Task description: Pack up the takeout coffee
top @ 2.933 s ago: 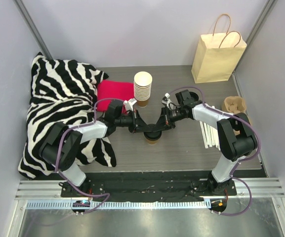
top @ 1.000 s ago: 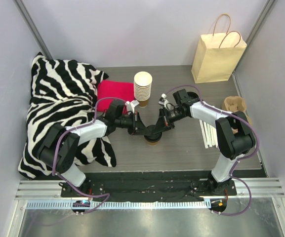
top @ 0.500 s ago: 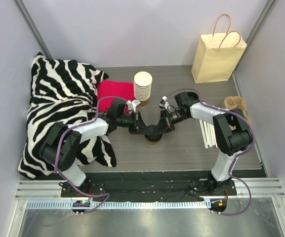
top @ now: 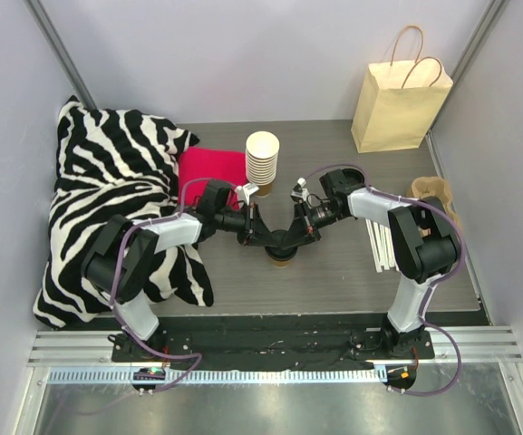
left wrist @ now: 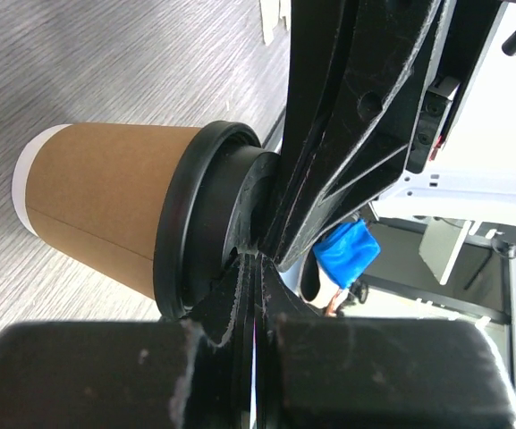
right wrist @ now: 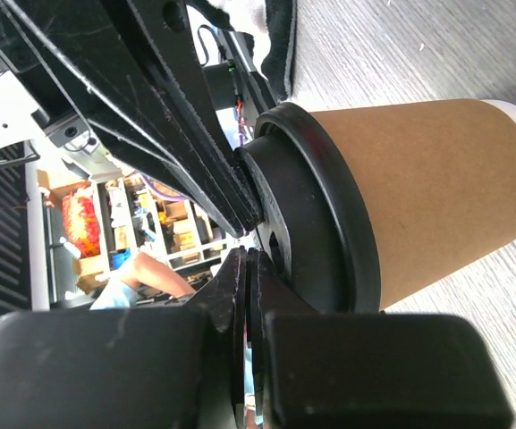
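Observation:
The takeout coffee is a brown paper cup (top: 280,258) with a black lid (top: 282,242), standing upright mid-table. In the left wrist view the cup (left wrist: 105,201) and lid (left wrist: 206,223) fill the left side. In the right wrist view the cup (right wrist: 418,192) and lid (right wrist: 316,214) fill the right side. My left gripper (top: 266,237) is shut, and its tips (left wrist: 256,261) touch the lid top from the left. My right gripper (top: 296,236) is shut, and its tips (right wrist: 248,259) touch the lid top from the right. Nothing is held between either pair of jaws.
A tan paper bag (top: 399,101) stands at the back right. A stack of cream-white cups (top: 262,160) is just behind the coffee. A red cloth (top: 211,166) and zebra fabric (top: 116,199) lie at the left. A cardboard carrier (top: 429,193) and white sticks (top: 383,245) are at the right.
Both grippers have stayed shut on top of the lid. The arms have shifted only slightly, and the cup has kept its place.

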### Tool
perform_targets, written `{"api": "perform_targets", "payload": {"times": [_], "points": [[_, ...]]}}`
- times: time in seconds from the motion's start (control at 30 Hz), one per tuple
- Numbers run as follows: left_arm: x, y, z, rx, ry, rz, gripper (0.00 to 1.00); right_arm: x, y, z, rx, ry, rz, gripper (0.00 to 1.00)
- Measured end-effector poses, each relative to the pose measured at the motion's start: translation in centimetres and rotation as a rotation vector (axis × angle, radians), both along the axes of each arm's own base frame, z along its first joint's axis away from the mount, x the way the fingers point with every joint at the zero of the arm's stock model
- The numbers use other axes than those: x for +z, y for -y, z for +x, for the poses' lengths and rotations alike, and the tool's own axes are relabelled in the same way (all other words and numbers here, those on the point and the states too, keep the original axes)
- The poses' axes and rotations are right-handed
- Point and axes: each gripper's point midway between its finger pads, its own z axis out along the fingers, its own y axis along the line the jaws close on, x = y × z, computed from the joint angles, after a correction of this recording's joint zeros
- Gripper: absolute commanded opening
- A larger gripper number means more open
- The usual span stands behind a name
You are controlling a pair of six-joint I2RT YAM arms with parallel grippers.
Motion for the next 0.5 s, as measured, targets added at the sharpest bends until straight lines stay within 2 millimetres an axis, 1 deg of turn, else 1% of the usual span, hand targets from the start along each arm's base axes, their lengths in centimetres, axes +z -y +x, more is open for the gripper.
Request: {"api": "perform_targets", "payload": {"times": [0.17,0.5], "points": [[0.0,-0.03,0.02,-0.011,-0.02,-0.015,0.0,0.08,-0.04,0.03,0.003,-0.007,0.008,0.01],[0.62,0.01,0.3,0.003,0.01,-0.025,0.0,0.36,-0.06,0.19,-0.001,0.0,-0.024,0.01]]}}
